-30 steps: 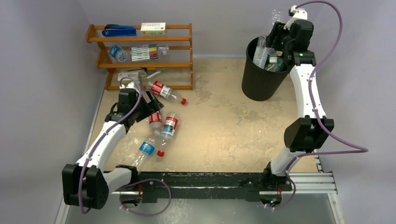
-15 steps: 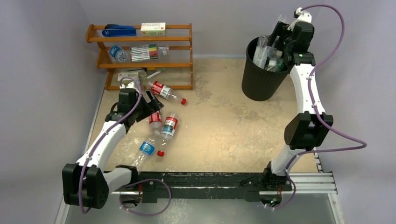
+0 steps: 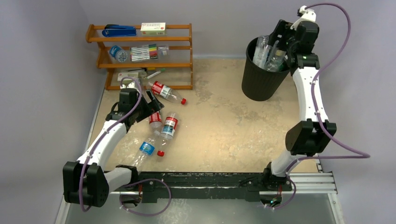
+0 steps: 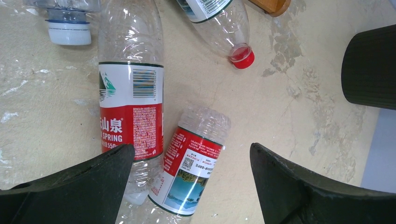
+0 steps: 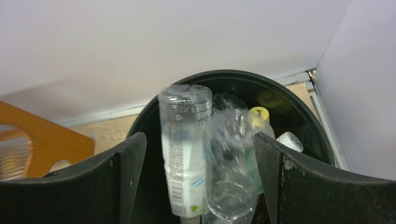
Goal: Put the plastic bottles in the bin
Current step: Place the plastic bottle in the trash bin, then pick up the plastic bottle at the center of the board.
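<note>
Black bin [image 3: 259,86] sits under the right pincer [image 5: 198,137], spread and holding nothing. Left pincer [image 4: 192,147], spread wide, hangs over a red-label bottle [image 4: 194,175]; next it should drop and pinch it.

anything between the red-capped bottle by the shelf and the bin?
Nothing. Only bare, worn tabletop lies between the red-capped bottle and the bin. The top external view shows the whole stretch, and the left wrist view agrees.

Tabletop [image 3: 224,121]: beige, scuffed and stained. On it stood a three-tier wooden rack [image 3: 140,39]. A black bin [image 3: 259,81] stood upright, well to the right of the rack. Several plastic bottles [image 3: 170,125] lay on their sides in front of the rack, one red-labelled bottle [image 3: 166,91] just beside its foot.
</note>
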`<action>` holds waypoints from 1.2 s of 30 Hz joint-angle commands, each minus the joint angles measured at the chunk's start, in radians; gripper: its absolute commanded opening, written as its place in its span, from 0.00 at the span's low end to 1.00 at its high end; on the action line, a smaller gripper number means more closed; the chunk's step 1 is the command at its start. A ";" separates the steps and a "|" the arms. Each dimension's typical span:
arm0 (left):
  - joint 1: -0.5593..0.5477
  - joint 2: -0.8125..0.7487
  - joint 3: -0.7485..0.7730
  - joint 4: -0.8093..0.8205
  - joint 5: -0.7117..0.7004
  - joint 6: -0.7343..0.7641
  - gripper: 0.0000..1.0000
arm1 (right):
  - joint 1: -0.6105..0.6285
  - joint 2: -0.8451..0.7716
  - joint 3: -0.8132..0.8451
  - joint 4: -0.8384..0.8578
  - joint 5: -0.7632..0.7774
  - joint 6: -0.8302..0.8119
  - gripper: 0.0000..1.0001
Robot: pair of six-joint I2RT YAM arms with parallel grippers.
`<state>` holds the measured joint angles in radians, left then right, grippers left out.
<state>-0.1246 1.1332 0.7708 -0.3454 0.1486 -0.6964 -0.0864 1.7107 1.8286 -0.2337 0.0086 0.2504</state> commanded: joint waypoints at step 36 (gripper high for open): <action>0.007 0.003 0.014 0.007 -0.072 -0.021 0.95 | 0.797 0.081 -0.403 0.430 -0.138 -0.296 0.82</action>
<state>-0.1246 1.1603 0.7742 -0.3576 0.0994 -0.6971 0.6819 1.7580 1.4239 0.0357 -0.1715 0.0067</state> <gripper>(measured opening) 0.950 0.823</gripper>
